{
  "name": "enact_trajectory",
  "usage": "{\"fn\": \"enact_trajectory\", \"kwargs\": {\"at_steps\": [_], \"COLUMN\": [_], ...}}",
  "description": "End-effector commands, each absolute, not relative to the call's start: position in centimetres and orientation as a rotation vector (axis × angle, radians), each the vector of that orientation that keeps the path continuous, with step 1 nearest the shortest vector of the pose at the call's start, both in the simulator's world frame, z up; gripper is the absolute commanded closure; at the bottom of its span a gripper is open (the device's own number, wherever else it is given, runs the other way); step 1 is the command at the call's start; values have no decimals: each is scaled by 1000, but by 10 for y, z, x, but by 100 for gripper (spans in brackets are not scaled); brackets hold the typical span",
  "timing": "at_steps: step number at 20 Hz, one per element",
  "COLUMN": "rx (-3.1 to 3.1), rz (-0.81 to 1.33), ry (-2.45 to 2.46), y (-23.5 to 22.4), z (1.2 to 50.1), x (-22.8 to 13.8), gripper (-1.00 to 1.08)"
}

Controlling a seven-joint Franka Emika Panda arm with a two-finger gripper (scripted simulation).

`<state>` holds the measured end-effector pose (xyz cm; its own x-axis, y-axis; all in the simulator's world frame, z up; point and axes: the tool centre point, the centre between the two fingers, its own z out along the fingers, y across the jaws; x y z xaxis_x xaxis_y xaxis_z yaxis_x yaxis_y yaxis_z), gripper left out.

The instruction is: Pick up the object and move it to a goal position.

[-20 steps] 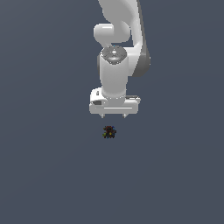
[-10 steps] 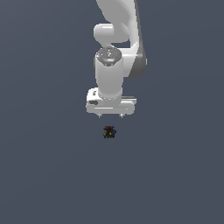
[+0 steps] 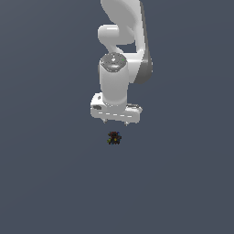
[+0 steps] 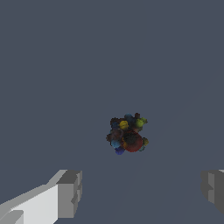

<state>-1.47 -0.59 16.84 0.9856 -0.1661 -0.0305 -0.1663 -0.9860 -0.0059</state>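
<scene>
No readable writing or brand marks. One object (image 3: 114, 137) (image 4: 127, 134): dark lumpy cluster, red, yellow, green, blue specks, lying on grey floor (image 3: 50, 183). One white gripper (image 3: 116, 122) (image 4: 140, 192) near it, not touching; two fingers spread wide apart, nothing between.

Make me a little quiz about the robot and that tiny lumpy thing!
1. True or false: the jaws are shut on the lump.
2. What does the lump lie on: A) a plate, B) the plain grey floor, C) a box?
3. In the exterior view, is the gripper touching the lump or apart from it?

Key: 1. False; the fingers stand wide apart with nothing between them. 2. B. 3. Apart; a gap of floor shows between them.
</scene>
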Motion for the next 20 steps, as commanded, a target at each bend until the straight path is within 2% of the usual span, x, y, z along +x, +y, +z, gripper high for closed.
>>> {"fn": "enact_trajectory", "kwargs": {"at_steps": [1,20], "rx": [-3113,-2915], "rz": [47,43], "ry": [342,1138], "y": [-6,-7], "z": [165,128], "x": [-15,-15], "gripper": [-92,-92]}}
